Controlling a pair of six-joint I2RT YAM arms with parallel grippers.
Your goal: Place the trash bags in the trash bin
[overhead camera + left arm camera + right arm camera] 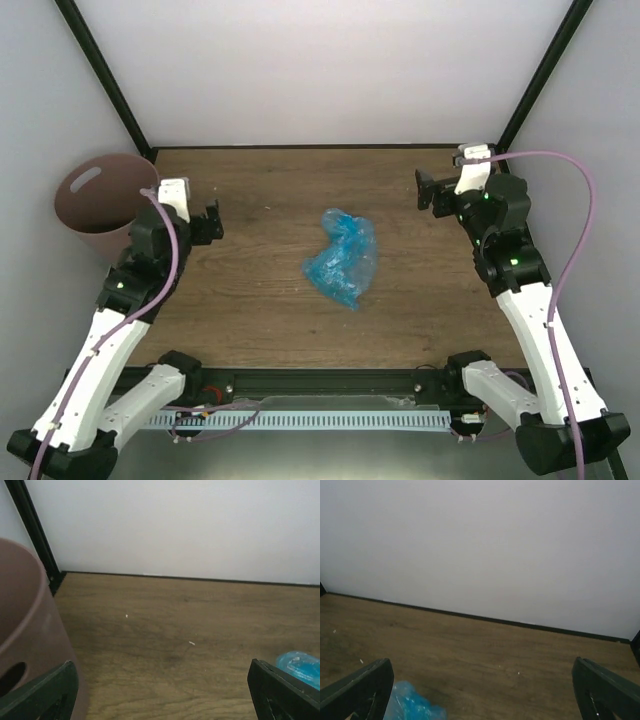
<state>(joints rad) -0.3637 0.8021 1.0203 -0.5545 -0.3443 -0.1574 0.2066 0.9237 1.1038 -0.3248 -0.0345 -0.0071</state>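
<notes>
One crumpled trash bag [340, 258] is seen lying mid-table [260, 320], long axis roughly near-to-far. It's flanked by the left gripper [208, 224] and right gripper [428, 190], both spread wide and empty, the right judged slightly nearer. The trash bin [100, 200] is parked far-left, just beside the left gripper.

Trash bags [341, 256] right of trash bin [100, 205]

The dark wood-grain worktop [260, 200] is being enclosed on three sides by plain white walls [330, 70]. Black frame posts [105, 75] are being seen rising at the back corners. The scene is being lit softly and evenly.
</notes>
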